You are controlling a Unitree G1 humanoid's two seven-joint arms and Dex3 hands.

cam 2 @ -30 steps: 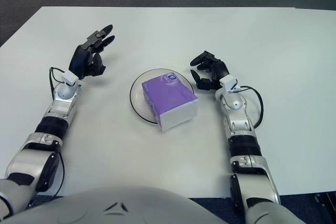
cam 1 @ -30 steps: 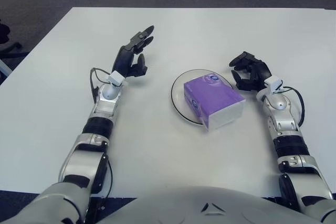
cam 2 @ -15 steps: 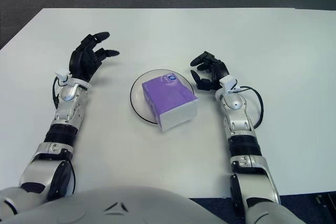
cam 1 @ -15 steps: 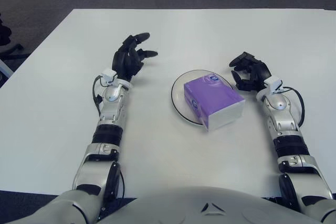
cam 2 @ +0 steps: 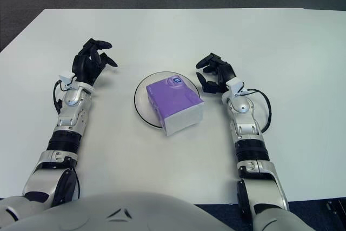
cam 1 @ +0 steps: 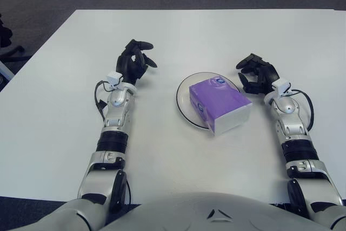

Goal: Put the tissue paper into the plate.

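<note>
A purple tissue pack [cam 1: 219,103] with a white side lies on the round plate [cam 1: 184,101] at the table's middle; its near corner overhangs the plate's front rim. My left hand [cam 1: 134,60] hovers over the table well left of the plate, fingers loosely curled and holding nothing. My right hand [cam 1: 255,74] rests just right of the plate, fingers relaxed and empty, not touching the pack.
The white table [cam 1: 173,31] stretches around the plate. Dark carpet lies beyond its far edge. A dark chair part [cam 1: 6,36] shows at the far left.
My left hand has come down a little and its fingers have curled in from a stretched pose. The right hand, plate and tissue pack have not moved.
</note>
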